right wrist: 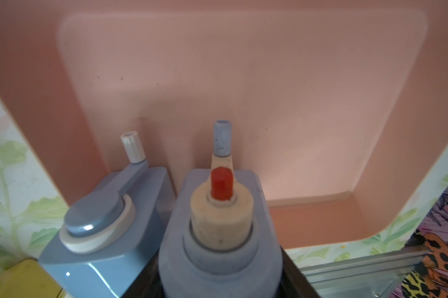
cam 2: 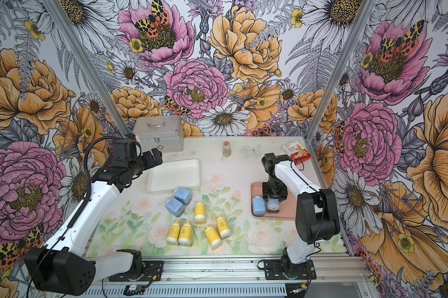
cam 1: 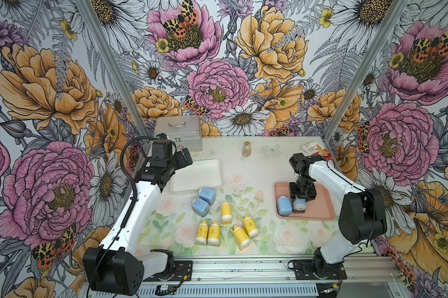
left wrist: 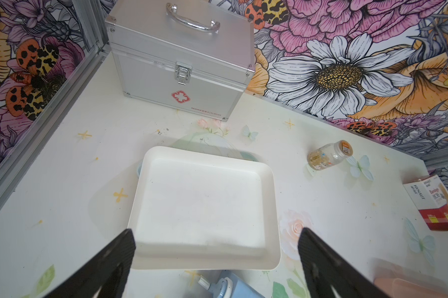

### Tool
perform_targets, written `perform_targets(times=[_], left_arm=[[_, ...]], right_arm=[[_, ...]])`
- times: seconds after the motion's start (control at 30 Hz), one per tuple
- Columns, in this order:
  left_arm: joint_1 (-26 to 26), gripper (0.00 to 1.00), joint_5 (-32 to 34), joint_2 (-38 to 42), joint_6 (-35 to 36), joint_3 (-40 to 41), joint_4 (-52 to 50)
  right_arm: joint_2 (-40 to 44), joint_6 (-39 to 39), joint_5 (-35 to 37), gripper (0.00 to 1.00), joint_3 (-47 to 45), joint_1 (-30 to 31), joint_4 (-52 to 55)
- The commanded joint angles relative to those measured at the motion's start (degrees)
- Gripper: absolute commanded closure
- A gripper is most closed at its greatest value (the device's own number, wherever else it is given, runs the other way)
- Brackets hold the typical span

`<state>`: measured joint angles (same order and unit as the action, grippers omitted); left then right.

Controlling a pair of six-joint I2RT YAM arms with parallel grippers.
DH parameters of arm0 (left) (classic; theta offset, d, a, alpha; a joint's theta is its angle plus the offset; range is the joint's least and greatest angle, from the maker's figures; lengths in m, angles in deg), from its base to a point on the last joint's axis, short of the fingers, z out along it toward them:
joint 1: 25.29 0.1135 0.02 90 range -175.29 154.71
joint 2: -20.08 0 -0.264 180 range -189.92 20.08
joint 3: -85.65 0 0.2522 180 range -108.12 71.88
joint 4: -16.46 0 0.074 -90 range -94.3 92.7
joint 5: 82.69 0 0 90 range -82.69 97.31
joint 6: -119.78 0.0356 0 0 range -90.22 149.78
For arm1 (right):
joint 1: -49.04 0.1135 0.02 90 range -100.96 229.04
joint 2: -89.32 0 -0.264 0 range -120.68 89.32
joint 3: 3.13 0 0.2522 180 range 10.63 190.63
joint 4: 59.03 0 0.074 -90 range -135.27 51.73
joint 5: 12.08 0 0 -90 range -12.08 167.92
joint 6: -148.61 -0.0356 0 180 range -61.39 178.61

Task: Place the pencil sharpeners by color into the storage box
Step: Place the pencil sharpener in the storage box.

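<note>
My right gripper (cam 1: 300, 206) (right wrist: 220, 283) is shut on a light-blue pencil sharpener (cam 1: 299, 205) (right wrist: 220, 232), held low inside the pink storage box (cam 1: 321, 206) (right wrist: 269, 90). Close beside it, a second blue sharpener (cam 1: 284, 205) (right wrist: 101, 232) lies in that box. Two more blue sharpeners (cam 1: 207, 195) (cam 1: 200, 207) lie on the mat below the white storage box (cam 1: 197, 175) (left wrist: 204, 201). Several yellow sharpeners (cam 1: 226, 212) (cam 1: 207, 233) (cam 1: 244, 231) lie near the front. My left gripper (cam 1: 185, 158) (left wrist: 216, 242) hangs open and empty over the white box's near edge, above a blue sharpener (left wrist: 230, 286).
A closed silver first-aid case (cam 1: 179, 133) (left wrist: 181, 64) stands at the back left. A brown glass vial (cam 1: 246, 149) (left wrist: 330, 154) stands at the back middle and a small red-and-white carton (cam 1: 314, 149) (left wrist: 434, 203) at the back right. Walls enclose three sides.
</note>
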<state>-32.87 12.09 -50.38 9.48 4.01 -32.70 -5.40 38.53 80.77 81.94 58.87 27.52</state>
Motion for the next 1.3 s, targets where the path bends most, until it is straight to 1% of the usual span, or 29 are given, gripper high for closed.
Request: perform_targets(times=[0.0, 0.87, 1.07, 1.27], left_arm=[[0.27, 0.01, -1.17, 0.39, -0.56, 0.20, -0.16], [0.09, 0.01, -1.17, -0.05, -0.45, 0.15, -0.12], [-0.12, 0.01, -0.95, 0.09, -0.36, 0.12, -0.09], [-0.07, 0.01, -1.08, 0.14, -0.36, 0.18, -0.13]], right_arm=[[-0.29, -0.86, -0.96, 0.63, -0.77, -0.71, -1.66], [-0.74, -0.64, -2.46, 0.63, -3.76, -1.75, -4.41], [-1.05, -0.58, -2.44, 0.61, -4.52, -1.83, -4.86], [-1.25, -0.77, -2.15, 0.57, -4.77, -1.91, -5.00]])
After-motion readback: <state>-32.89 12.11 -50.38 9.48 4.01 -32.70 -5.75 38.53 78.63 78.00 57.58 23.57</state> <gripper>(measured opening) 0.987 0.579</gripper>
